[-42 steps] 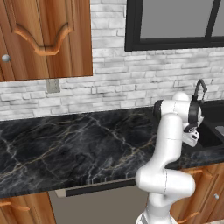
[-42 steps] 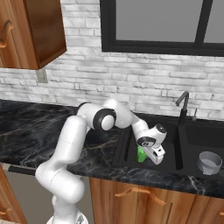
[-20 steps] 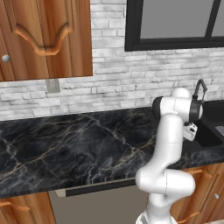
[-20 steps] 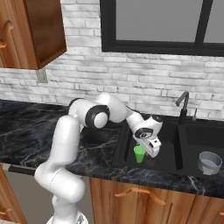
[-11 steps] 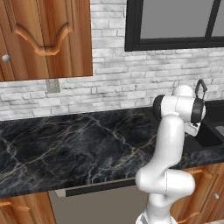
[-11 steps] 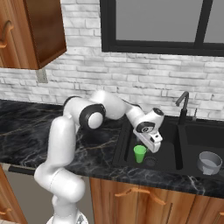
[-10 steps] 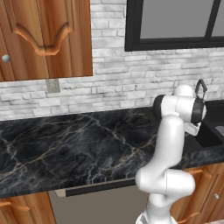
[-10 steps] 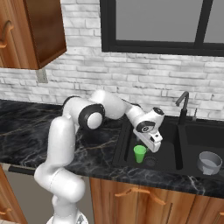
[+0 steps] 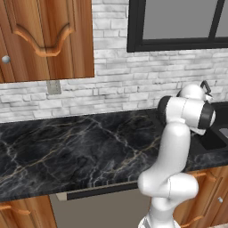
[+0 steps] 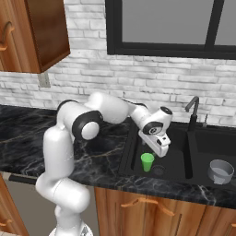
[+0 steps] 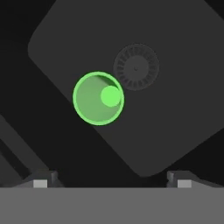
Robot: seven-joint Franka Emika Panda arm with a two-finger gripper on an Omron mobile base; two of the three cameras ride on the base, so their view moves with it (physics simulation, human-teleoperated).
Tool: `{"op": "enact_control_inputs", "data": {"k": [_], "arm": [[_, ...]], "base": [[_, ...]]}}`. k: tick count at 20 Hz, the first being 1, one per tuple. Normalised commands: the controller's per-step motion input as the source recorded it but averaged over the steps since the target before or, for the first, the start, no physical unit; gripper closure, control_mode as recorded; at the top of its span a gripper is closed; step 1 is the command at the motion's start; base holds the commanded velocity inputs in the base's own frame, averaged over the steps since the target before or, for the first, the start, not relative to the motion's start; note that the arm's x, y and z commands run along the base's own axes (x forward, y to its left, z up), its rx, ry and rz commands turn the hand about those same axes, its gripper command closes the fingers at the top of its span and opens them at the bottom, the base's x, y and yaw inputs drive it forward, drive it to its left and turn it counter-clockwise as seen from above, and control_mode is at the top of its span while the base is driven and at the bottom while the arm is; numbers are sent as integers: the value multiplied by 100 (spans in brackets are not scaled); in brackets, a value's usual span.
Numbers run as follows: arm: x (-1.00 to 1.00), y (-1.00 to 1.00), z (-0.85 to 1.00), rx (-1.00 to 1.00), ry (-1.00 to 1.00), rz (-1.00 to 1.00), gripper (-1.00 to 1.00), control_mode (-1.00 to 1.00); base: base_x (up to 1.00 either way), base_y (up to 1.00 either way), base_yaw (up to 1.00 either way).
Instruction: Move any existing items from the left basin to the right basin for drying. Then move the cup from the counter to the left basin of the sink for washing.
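Note:
The small green cup stands upright on the floor of the left basin of the black sink, free of any grip. In the hand view I look straight down into the cup, beside the round drain. My gripper hangs open just above and to the right of the cup, apart from it. Its two dark fingertips stand wide at the bottom of the hand view with nothing between them. The black marble counter runs left of the sink.
A grey bowl sits in the right basin. The black gooseneck faucet rises behind the divider between the basins. A brick wall and a window stand behind the counter, wooden cabinets above and below it.
The gripper has let go of the cup and lifted up and back from it. The cup stays upright in the left basin.

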Motion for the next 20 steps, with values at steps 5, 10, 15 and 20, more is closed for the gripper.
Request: {"op": "enact_control_inputs", "data": {"k": [5,10,15,20], "arm": [[-26,11,44,0,2,-2,-100,-100],[-33,12,40,0,1,-2,-100,-100],[-42,13,29,0,0,-4,-100,-100],[-50,12,28,0,0,-6,-100,-100]], "base": [[0,0,0],[0,0,0],[0,0,0],[0,0,0]]}}
